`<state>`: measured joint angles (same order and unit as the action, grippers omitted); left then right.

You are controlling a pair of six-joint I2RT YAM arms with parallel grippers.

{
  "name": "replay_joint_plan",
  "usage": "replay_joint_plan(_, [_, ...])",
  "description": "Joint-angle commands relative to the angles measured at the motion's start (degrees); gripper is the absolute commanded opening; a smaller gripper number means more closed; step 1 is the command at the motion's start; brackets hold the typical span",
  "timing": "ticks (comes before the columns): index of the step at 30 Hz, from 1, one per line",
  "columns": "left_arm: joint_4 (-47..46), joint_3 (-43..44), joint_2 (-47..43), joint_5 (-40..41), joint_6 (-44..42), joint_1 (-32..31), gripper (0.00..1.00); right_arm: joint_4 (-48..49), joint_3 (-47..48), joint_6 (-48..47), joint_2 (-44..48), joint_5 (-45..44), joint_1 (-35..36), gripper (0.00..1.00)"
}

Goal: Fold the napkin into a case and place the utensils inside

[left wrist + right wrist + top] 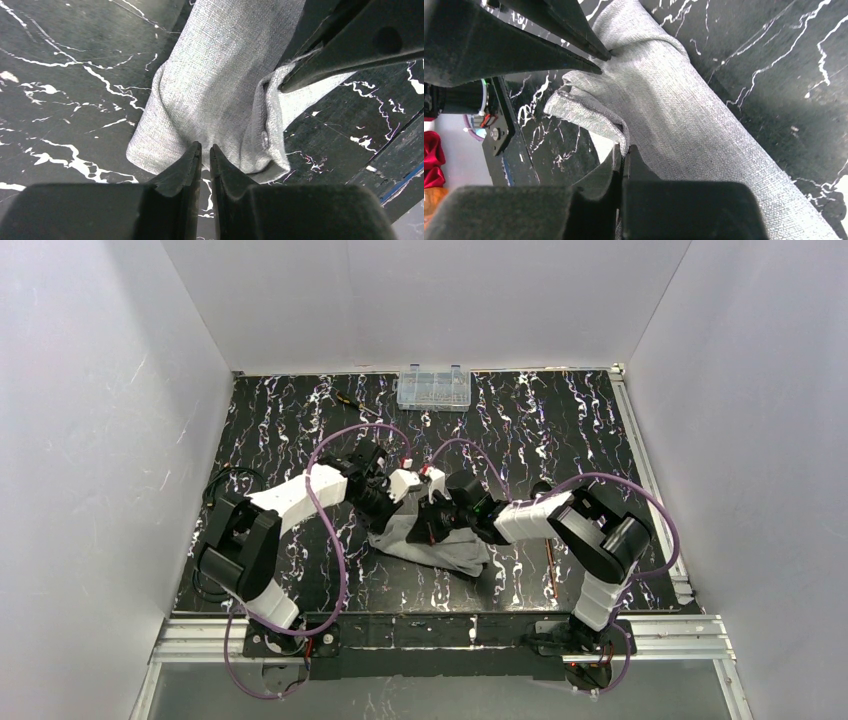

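Observation:
The light-grey napkin (440, 545) lies bunched and partly rolled at the table's middle, its near end lifted. My left gripper (416, 498) is nearly shut at an edge of the napkin (220, 85), its tips (205, 150) not pinching the cloth. My right gripper (432, 523) is shut on a folded corner of the napkin (694, 125), close beside the left; its tips (624, 151) grip the hem. The right gripper's fingers (350, 55) show in the left wrist view and the left gripper's fingers (574, 50) in the right wrist view. Thin copper utensils (549, 558) lie under the right arm, mostly hidden.
A clear plastic compartment box (433, 387) stands at the table's far edge. A small screwdriver (350, 400) lies left of it. White walls close in three sides. Purple cables loop over both arms.

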<state>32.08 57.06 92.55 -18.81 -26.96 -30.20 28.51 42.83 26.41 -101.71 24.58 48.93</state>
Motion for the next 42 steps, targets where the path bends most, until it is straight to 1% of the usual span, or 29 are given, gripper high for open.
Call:
replay_joint_plan(1, [0.28,4.16,-3.17,-0.04,3.15,-0.24,0.09,-1.26,2.56,-1.12,-0.19,5.11,0.24,0.01])
replay_joint_plan(4, [0.73,4.64,-3.38,0.34,4.25,-0.30,0.09,-1.74,2.08,-1.52,0.21,5.48,0.27,0.01])
replay_joint_plan(6, [1.77,4.86,-3.33,0.39,5.13,-0.29,0.13,-1.71,1.71,-1.46,0.23,5.56,0.23,0.01])
replay_joint_plan(7, [1.73,4.49,-3.53,0.89,5.52,-0.30,0.16,-1.54,1.53,-1.53,0.15,5.63,0.24,0.01])
replay_joint_plan(9, [0.02,3.49,-4.01,2.57,5.77,-0.30,0.27,-0.92,0.94,-1.34,-0.11,5.66,0.26,0.01])
replay_joint_plan(10, [-0.60,3.14,-4.08,3.47,5.65,-0.28,0.30,-0.51,0.67,-1.22,-0.32,5.59,0.22,0.01])
replay_joint_plan(12, [-1.25,2.94,-3.73,3.91,5.25,-0.30,0.32,0.25,-0.05,-1.28,-0.62,5.31,0.27,0.01])
replay_joint_plan(19, [-4.56,1.42,-2.96,6.10,5.16,-0.22,0.30,3.87,-2.23,-0.40,-3.85,5.08,0.37,0.01])
replay_joint_plan(23, [-7.18,0.68,-3.13,8.73,4.94,-0.22,0.29,6.24,-2.85,0.98,-5.87,5.69,0.32,0.01])
replay_joint_plan(28, [-6.79,0.86,-2.38,5.56,3.71,-0.21,0.28,6.98,-2.95,1.32,-6.31,5.95,0.35,0.01])
replay_joint_plan(35, [-6.75,2.44,-1.04,3.77,3.97,-0.21,0.28,6.45,-2.54,1.79,-6.37,6.44,0.37,0.01])
replay_joint_plan(42, [-9.79,1.83,0.02,6.82,4.17,-0.23,0.27,5.95,-2.68,2.32,-5.16,7.05,0.47,0.01])
